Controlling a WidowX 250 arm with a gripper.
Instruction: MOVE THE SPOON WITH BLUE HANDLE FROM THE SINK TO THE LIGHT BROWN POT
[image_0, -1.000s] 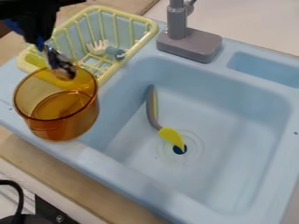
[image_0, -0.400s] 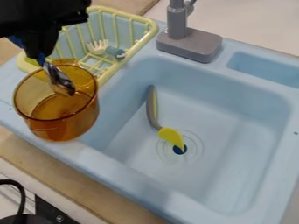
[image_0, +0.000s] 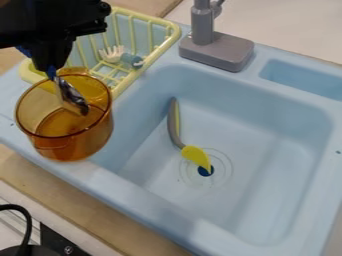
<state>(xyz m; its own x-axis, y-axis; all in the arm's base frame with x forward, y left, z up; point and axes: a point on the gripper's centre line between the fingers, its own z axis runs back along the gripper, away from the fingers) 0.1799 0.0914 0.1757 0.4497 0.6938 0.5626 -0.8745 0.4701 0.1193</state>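
Gripping the spoon (image_0: 72, 99) by its blue handle (image_0: 51, 74), the claw (image_0: 52, 66) is closed above the far side of the light brown pot (image_0: 73, 147). The spoon slants bowl-down over the pot's mouth; whether its bowl lies below the rim cannot be told. The pot stands upright on the ledge of the sink (image_0: 254, 130), near the yellow rack (image_0: 160, 22). A grey-and-yellow utensil (image_0: 196, 154) lies in the basin, at the drain (image_0: 206, 171).
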